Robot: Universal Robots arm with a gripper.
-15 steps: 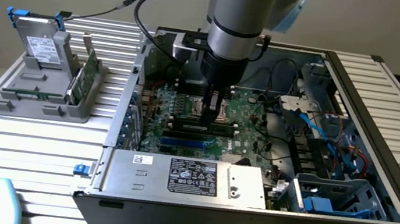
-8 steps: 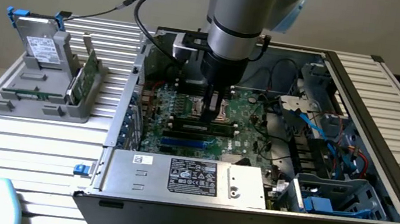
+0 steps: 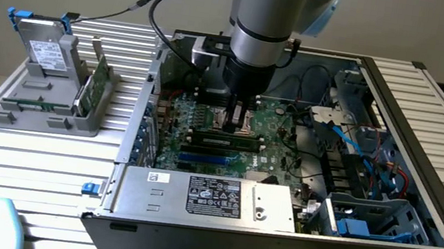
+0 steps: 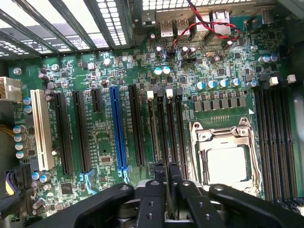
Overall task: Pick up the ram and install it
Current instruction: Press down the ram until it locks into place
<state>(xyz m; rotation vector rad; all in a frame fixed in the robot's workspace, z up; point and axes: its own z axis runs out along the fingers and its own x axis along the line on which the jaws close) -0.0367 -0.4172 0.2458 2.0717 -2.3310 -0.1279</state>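
The ram (image 3: 224, 142) is a long narrow stick with dark chips. It lies along a memory slot of the green motherboard (image 3: 274, 155) inside the open computer case (image 3: 431, 121). My gripper (image 3: 234, 128) hangs straight down over the board, its tips just behind and above the ram, by the CPU socket (image 4: 228, 161). In the wrist view the two black fingers (image 4: 160, 176) stand close together over the row of dark memory slots (image 4: 164, 128), so the gripper (image 4: 166, 166) is nearly shut. I see nothing between the fingers.
A grey holder (image 3: 41, 109) on the slatted table at the exterior view's left carries a silver drive with blue tabs (image 3: 44, 54) and an upright green card (image 3: 95, 84). In the case, the power supply (image 3: 203, 197) sits in front, with blue and red cables (image 3: 373, 162) at the right.
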